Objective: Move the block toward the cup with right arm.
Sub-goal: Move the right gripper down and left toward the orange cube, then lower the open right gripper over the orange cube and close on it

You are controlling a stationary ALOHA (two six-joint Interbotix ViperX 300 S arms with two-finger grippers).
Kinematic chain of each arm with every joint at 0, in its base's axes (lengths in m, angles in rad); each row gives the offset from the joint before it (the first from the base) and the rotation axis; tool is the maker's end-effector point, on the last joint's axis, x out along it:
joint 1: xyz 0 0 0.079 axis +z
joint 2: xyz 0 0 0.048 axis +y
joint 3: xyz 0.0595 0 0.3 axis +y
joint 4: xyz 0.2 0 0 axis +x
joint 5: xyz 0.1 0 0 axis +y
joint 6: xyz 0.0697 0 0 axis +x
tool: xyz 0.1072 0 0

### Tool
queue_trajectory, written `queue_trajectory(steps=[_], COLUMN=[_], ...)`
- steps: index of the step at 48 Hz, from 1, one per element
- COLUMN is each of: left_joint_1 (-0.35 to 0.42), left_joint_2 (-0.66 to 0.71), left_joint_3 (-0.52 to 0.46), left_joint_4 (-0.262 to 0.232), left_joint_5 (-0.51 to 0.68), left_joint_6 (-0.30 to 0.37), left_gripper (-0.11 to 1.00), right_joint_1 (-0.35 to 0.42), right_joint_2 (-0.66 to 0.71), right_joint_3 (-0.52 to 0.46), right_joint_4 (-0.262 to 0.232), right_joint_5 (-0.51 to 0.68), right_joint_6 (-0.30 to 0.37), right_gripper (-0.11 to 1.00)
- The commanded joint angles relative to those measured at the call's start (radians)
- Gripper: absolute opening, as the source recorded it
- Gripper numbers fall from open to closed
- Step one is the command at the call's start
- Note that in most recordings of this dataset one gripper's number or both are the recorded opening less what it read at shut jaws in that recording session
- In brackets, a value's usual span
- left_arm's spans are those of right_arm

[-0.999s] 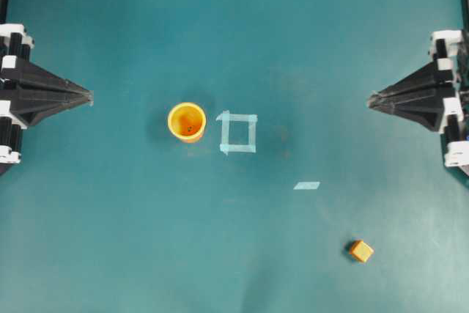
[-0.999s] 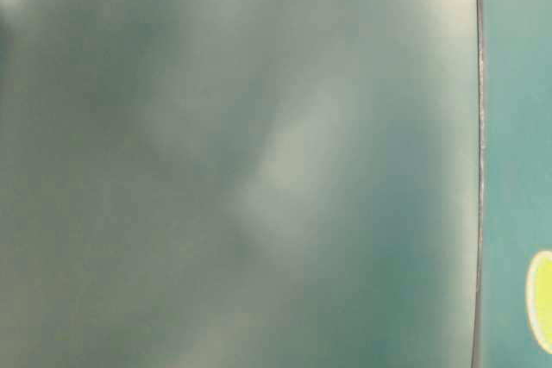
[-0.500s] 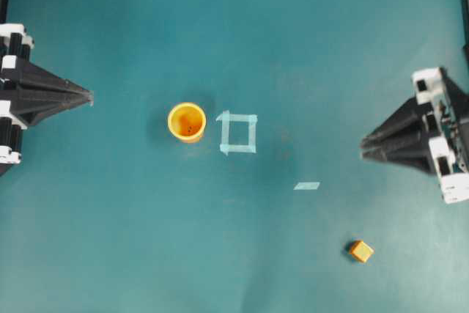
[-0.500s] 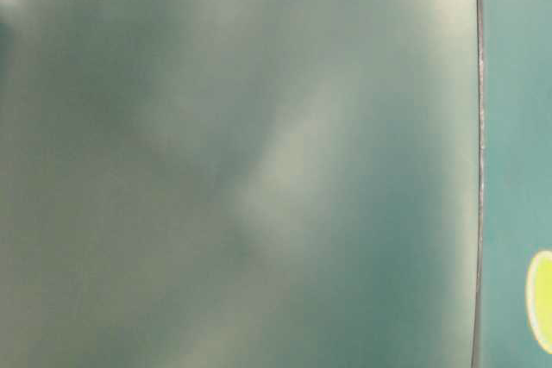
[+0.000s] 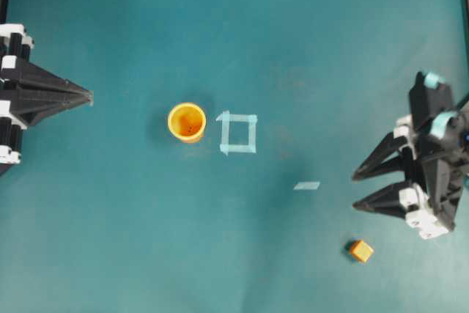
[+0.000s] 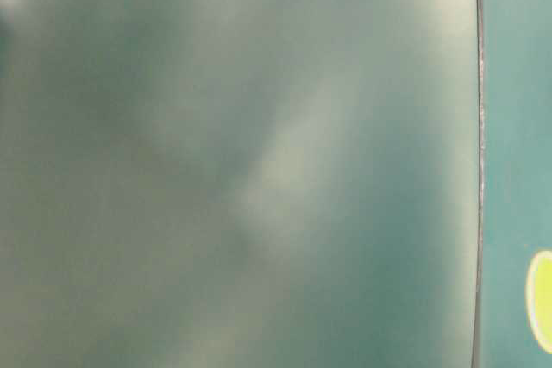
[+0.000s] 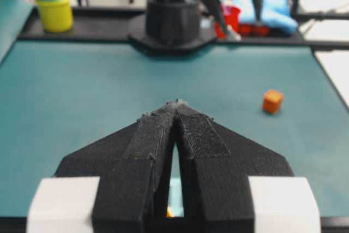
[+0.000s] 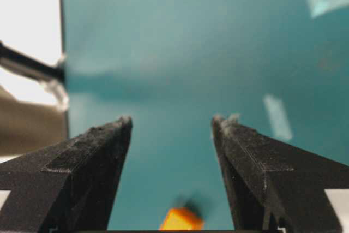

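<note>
The small orange block (image 5: 360, 251) lies on the teal table near the front right. It also shows in the left wrist view (image 7: 272, 101) and at the bottom edge of the right wrist view (image 8: 181, 220). The yellow-orange cup (image 5: 187, 122) stands upright left of centre. My right gripper (image 5: 355, 190) is open and empty, above and behind the block. In the right wrist view its fingers frame the gripper's gap (image 8: 172, 120). My left gripper (image 5: 89, 96) is shut and empty at the far left, and also shows in its own wrist view (image 7: 176, 104).
A pale tape square (image 5: 237, 133) lies just right of the cup. A pale tape strip (image 5: 307, 185) lies between the square and the block. The table-level view is blurred teal with a yellow shape (image 6: 541, 299) at its right edge.
My right gripper has swung forward toward the block and opened its jaws from shut. The block, the cup and the left arm have not moved.
</note>
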Motion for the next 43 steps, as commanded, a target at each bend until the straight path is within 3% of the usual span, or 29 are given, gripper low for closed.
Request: queue_trajectory(steps=[1,23,34,43], left_joint_1=[0.002,0.002,0.002,0.002], left_joint_2=[0.009,0.009,0.008,0.002], left_joint_3=[-0.031,-0.043,-0.044,-0.044], left_joint_4=[0.002,0.002,0.002,0.002], left_joint_5=[-0.005,-0.005,-0.003,-0.002], left_joint_6=[0.002,-0.015,-0.015,-0.015], left_gripper=[0.00,0.00,0.00,0.00], right_joint_1=[0.031,0.207,0.252,0.258], right_joint_2=[0.029,0.247,0.359,0.445], right_joint_3=[-0.035,-0.143,-0.207,-0.244], right_joint_4=[0.003,0.002,-0.002,-0.028], right_joint_5=[0.009,0.195,0.316,0.347], right_joint_6=[0.043,0.321,0.403,0.457], right_gripper=[0.63,0.65,0.67,0.67])
